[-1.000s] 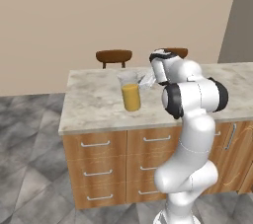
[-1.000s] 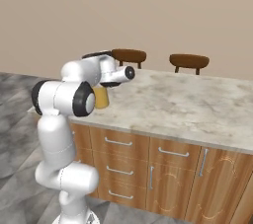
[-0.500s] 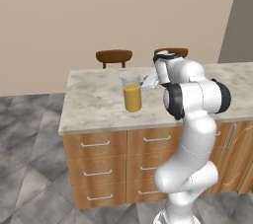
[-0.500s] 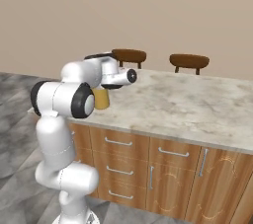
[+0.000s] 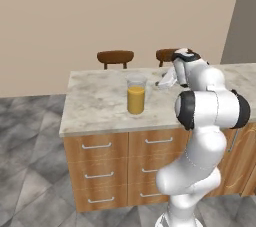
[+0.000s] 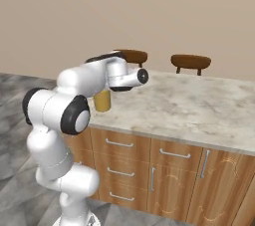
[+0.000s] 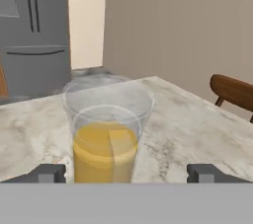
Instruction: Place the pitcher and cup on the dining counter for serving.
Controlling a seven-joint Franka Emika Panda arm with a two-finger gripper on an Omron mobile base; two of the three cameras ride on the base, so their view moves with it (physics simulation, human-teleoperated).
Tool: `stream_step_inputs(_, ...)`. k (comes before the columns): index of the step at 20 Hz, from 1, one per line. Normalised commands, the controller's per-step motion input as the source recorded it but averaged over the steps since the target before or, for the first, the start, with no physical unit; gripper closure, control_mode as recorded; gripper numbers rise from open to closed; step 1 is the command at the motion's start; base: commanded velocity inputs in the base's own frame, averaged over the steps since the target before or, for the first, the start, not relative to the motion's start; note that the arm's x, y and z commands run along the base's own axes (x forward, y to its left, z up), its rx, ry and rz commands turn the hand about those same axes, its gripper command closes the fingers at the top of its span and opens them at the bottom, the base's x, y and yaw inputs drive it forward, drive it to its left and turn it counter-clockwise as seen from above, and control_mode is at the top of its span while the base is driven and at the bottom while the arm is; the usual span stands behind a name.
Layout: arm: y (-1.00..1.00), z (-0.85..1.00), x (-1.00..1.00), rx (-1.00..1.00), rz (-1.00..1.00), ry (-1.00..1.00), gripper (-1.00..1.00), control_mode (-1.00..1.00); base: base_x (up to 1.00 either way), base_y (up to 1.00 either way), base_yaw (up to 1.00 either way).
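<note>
Clear plastic and orange juice sit straight ahead of me: the pitcher (image 7: 106,134) stands upright on the marble tabletop (image 5: 100,103) of the dining counter, its long axis vertical and its open mouth facing the ceiling. In my hand view its thin handle looks to be turned toward me, a pale strip down the front of the juice, though I cannot be certain of that through the clear wall.

My jaws (image 7: 126,172) are spread wide, one dark fingertip (image 7: 47,172) to each side of the pitcher and neither touching it, so I hold nothing. From the left base view my hand sits just beside the pitcher (image 5: 136,93), to the right of it, between it and the rest of my arm.

As I judge it, the first half of the job is done: the pitcher rests on the tabletop near its left end, standing free and level. What is left is the cup, which I have yet to fetch and set down beside the pitcher. There is bare marble around the pitcher for it.
</note>
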Motion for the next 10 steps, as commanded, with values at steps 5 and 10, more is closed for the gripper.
stream_step_inputs(5,-0.10,1.00,-0.67,-0.04,-0.17,0.22,-1.00,-1.00,0.00,0.00,0.00)
stream_step_inputs(10,0.24,0.98,-0.71,-0.17,-0.13,0.38,-1.00,-1.00,0.00,0.00,0.00)
